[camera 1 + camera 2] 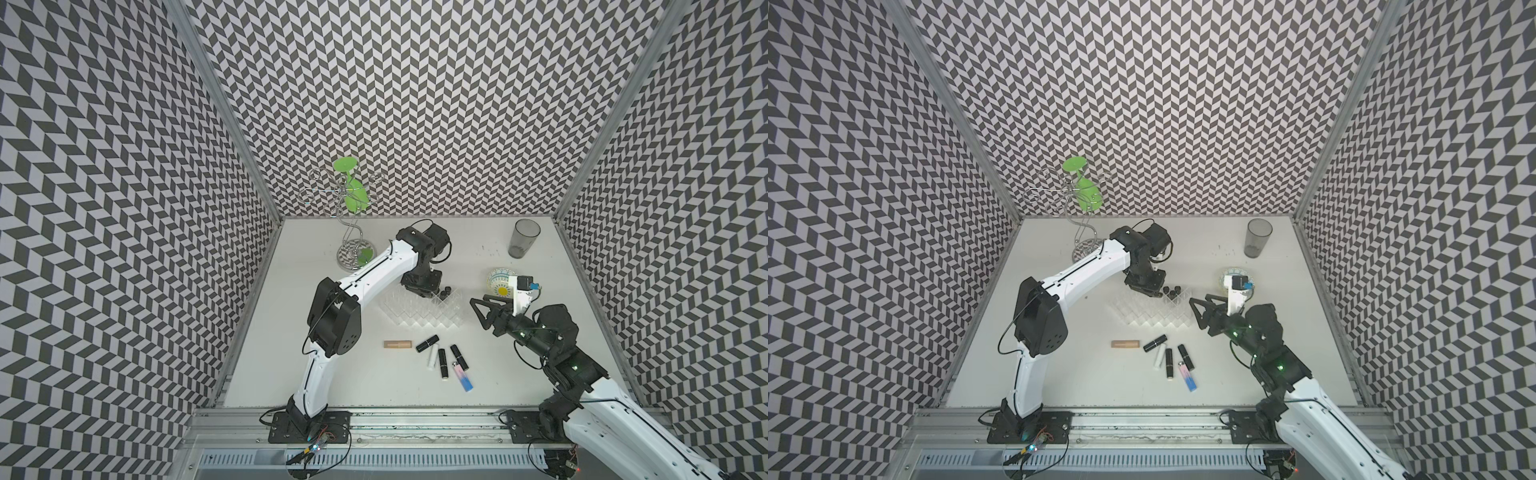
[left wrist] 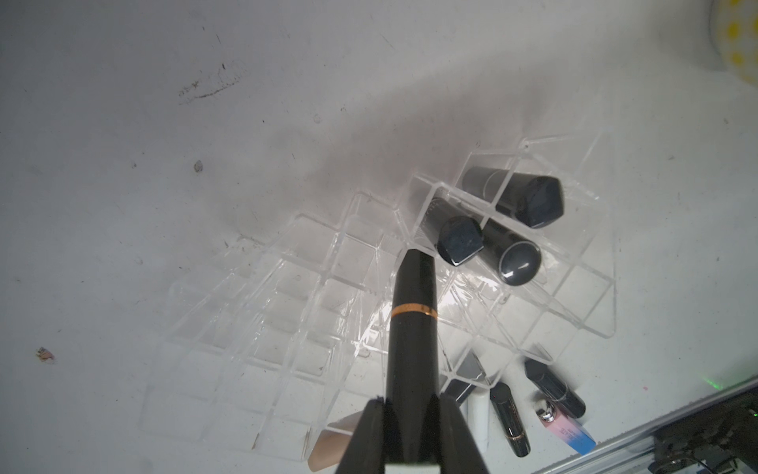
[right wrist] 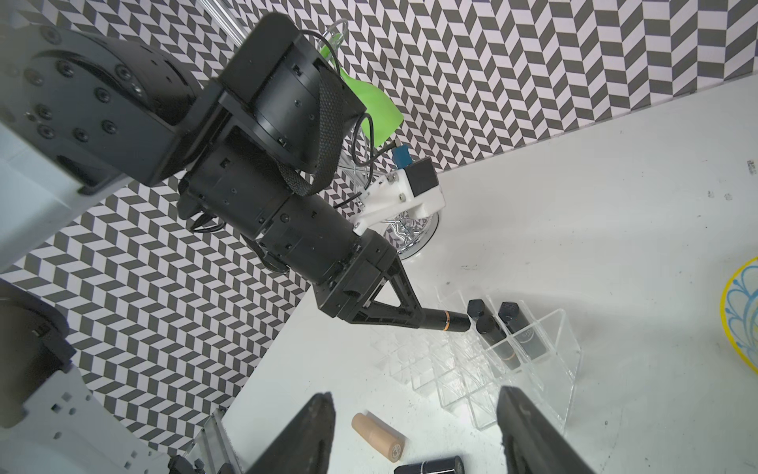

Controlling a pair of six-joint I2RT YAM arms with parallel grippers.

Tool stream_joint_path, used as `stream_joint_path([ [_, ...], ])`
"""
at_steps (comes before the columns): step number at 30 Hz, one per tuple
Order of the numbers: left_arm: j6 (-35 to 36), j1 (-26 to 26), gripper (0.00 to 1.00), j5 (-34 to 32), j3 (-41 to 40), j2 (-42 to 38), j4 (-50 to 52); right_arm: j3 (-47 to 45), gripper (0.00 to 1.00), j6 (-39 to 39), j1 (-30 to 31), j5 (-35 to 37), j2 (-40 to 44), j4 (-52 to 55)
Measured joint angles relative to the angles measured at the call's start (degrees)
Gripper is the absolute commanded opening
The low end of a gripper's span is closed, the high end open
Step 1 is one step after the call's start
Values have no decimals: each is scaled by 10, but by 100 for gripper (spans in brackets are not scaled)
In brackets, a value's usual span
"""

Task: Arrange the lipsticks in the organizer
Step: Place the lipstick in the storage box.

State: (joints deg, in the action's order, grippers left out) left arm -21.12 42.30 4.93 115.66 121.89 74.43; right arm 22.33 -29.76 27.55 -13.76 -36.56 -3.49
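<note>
Your left gripper (image 2: 412, 400) is clamped on a black lipstick with a gold band (image 2: 412, 324). It's held tilted over the organizer (image 1: 415, 318), mid-frame in both top views, with its tip just beside three black lipsticks (image 1: 445, 293) standing in the upper-right compartments. Your right gripper (image 3: 416, 394) hangs right of the organizer, fingers apart, nothing between them. Lying loose on the table (image 1: 332, 374) below the organizer: tan tube (image 1: 398, 344), white tube (image 1: 433, 357), three black tubes (image 1: 443, 363), pink-to-blue tube (image 1: 464, 377).
</note>
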Motion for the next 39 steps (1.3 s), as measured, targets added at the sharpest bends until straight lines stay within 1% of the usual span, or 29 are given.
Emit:
stream_joint_path([
  [6,-4,5,0,-11,39,23,22,-5,67,0,0,-2,0,-13],
  [11,-6,4,2,-13,55,34,24,-9,67,0,0,-6,-5,-17],
  [12,-6,4,6,-13,61,38,25,-9,67,0,0,-7,-6,-19],
  [13,-6,4,14,-13,65,41,24,-9,67,0,0,-9,-7,-21],
  [16,-6,4,16,-12,79,57,21,-9,67,0,0,-11,-10,-25],
  [19,-7,4,29,-12,83,75,12,-9,67,0,0,-11,-10,-27],
  [21,-7,5,36,-11,83,83,9,-9,67,0,0,-12,-10,-27],
  [23,-9,5,41,-11,83,87,6,-9,67,0,0,-13,-10,-28],
  [27,-10,5,56,-10,83,86,-3,-10,67,0,0,-14,-11,-30],
  [30,-20,7,61,-11,77,73,-21,-10,66,0,0,-19,-16,-33],
  [31,-25,9,62,-16,63,61,-36,-12,66,0,0,-23,-18,-35],
  [32,-31,13,64,-26,31,33,-61,-13,64,0,0,-28,-20,-35],
  [33,-40,18,68,-33,-6,1,-87,-13,62,0,0,-33,-22,-33],
  [34,-48,24,69,-38,-49,-36,-118,-13,61,-2,0,-37,-24,-31],
  [37,-72,46,69,-40,-225,-197,-254,3,60,-4,16,-30,-29,10],
  [39,-87,60,69,-32,-349,-313,-358,24,59,-6,51,3,-30,52],
])
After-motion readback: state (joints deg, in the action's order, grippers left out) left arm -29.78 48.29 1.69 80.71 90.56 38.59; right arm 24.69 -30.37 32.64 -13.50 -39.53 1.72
